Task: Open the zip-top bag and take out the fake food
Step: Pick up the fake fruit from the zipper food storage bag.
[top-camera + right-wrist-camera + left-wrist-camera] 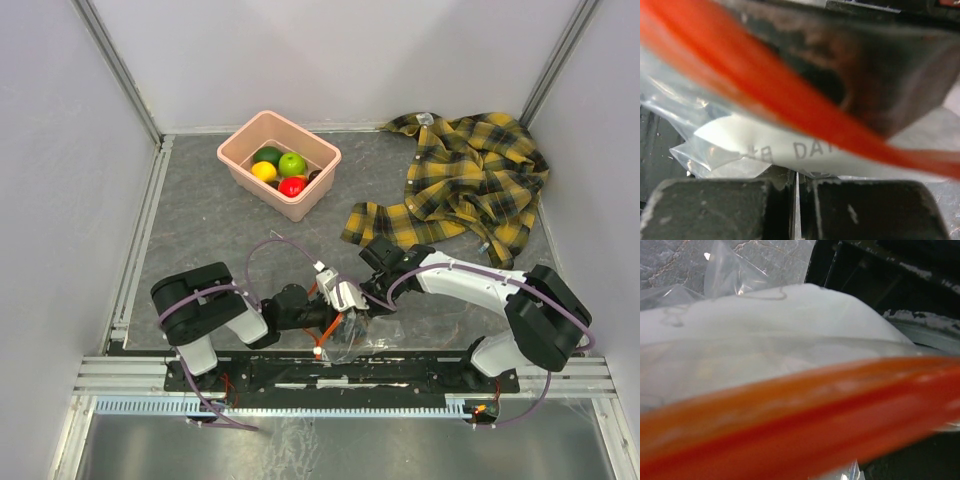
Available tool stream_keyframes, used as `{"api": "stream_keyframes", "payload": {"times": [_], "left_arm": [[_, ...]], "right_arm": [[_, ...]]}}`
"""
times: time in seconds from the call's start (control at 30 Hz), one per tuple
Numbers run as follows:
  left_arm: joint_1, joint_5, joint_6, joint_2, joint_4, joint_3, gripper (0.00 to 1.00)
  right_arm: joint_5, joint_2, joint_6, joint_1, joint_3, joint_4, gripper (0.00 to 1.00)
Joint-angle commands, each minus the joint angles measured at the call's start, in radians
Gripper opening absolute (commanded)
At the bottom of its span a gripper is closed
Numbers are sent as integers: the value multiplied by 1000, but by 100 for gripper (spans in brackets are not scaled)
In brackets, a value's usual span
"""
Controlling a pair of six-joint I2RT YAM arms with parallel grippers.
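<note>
Lying at the grey table's (200, 230) near edge, the clear, crinkly zip-top bag (355, 342) with its orange-red zip strip (815, 420) sits between both grippers. The right gripper (796, 187) is clenched at the film, though a true pinch I cannot confirm; the left gripper's (345, 312) jaws I cannot tell. Thin plastic could slip free and slide past the black rail (300, 370). Farther back, the glossy plastic fake food (291, 164) lies in a pink plastic tub (300, 210) — a yellow-and-black plaid shirt (470, 180) off to its right.

Top external: fixed, high behind the arm bases (205, 355), looking down and forward over the whole desk (200, 240). Left wrist cam is jammed against the zip-top bag (790, 335), with the zip strip (805, 425) a blur. Right wrist cam is equally close. Same bag, near desk edge, is shared by all three.
</note>
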Motion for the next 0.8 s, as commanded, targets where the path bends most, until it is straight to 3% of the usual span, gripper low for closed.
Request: {"api": "stream_keyframes", "payload": {"times": [0.0,0.23,0.4,0.67,0.77], "left_arm": [[-12,-30,37,-25,-102,21,77],[-9,-96,35,-70,-155,-4,66],[1,-123,60,-194,-223,-29,50],[12,-165,113,-418,-397,-53,48],[22,-183,119,-474,-460,-55,42]], "right_arm": [[-37,-2,22,9,47,63,3],[10,-17,12,10,52,50,2],[58,-29,-3,4,50,48,2],[91,-60,10,-35,52,53,2],[96,-77,13,-54,52,54,2]]}}
